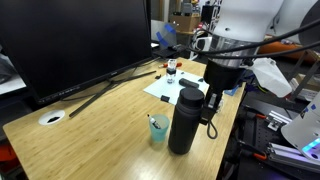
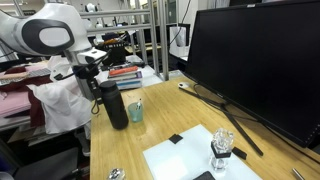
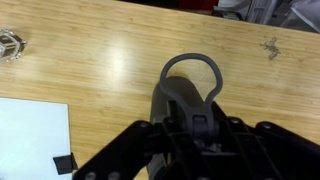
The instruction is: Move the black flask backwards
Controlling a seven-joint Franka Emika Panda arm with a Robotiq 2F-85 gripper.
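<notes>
Arm (image 1: 245, 25) angled down, end effector (image 1: 210, 100) clamped shut

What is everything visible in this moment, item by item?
black flask: one, matte black, upright near the table edge
cup with pen: one, teal, right beside the flask
monitor: one, black, standing on the table
paper sheet: one, white, flat on the table
small bottle: one, clear, standing on the paper
disc: one, white, on the table by the monitor
table: one, light wood
arm: one, white, above the flask
end effector: one, black, shut on the flask's top
</notes>
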